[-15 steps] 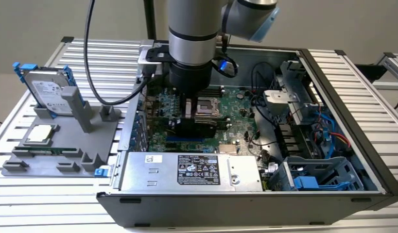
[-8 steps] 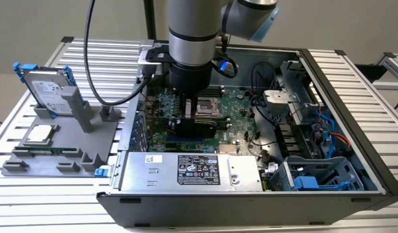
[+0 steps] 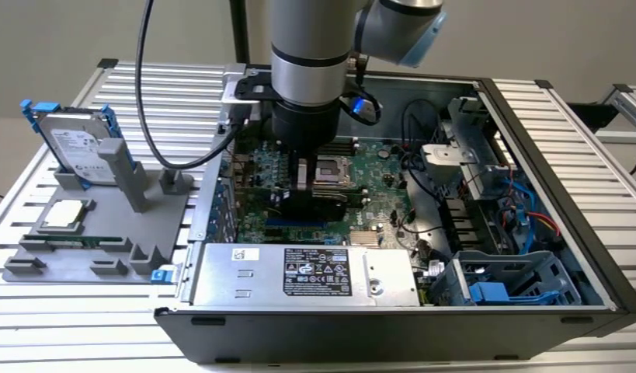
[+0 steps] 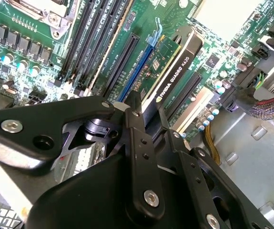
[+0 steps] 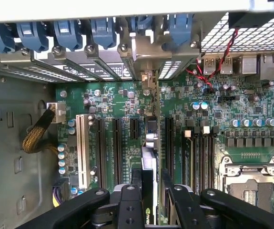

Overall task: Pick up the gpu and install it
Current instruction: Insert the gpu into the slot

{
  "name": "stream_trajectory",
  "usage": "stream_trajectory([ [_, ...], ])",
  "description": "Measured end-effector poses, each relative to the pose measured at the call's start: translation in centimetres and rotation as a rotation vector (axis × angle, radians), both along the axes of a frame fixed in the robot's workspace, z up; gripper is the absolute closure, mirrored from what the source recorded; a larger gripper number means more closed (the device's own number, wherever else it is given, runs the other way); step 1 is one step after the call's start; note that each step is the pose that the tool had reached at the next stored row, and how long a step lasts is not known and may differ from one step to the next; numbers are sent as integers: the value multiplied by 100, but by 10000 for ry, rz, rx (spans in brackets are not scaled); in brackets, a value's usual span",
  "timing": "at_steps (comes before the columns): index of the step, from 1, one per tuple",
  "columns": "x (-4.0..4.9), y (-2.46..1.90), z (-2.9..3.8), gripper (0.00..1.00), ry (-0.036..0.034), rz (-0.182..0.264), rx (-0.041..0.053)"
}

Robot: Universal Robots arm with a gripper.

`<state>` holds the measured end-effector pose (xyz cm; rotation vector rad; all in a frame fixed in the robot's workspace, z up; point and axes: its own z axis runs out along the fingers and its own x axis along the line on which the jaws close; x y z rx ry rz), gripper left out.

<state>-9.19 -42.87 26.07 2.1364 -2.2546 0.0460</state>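
Second wrist view puts the gripper (image 4: 146,119) low over the motherboard (image 4: 41,43), its black fingers (image 4: 137,143) closed on the top edge of the gpu (image 4: 175,67), which stands on edge with its black shroud facing one side and its green board the other. The card's lower edge runs along the blue-tipped expansion slot (image 4: 137,71), though whether it is seated or only resting over the slot cannot be told. From the first wrist view the gpu (image 5: 148,157) lines up lengthwise between neighbouring black slots (image 5: 115,143), its far end pointing at the row of rear bracket openings (image 5: 141,71) under the blue retention clips (image 5: 103,31). The exterior view shows the arm (image 3: 309,62) reaching straight down into the open computer case (image 3: 566,233), the gripper (image 3: 312,190) deep among the boards, while the silver hard drive (image 3: 74,148) sits in its grey fixture (image 3: 100,233) outside, to the exterior view's left. The risks, as I judge them, lie in alignment — a slight tilt or sideways offset would drive the edge connector onto the slot wall instead of into it, and the metal end bracket could catch on the rear frame. A narrow pinch on the top edge also leaves the card free to pivot under pressure.
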Motion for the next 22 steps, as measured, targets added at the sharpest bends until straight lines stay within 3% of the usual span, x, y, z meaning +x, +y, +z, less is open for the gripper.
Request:
stream_trajectory([
  [22, -1, -4, -31, 100, -1, 0, 4],
])
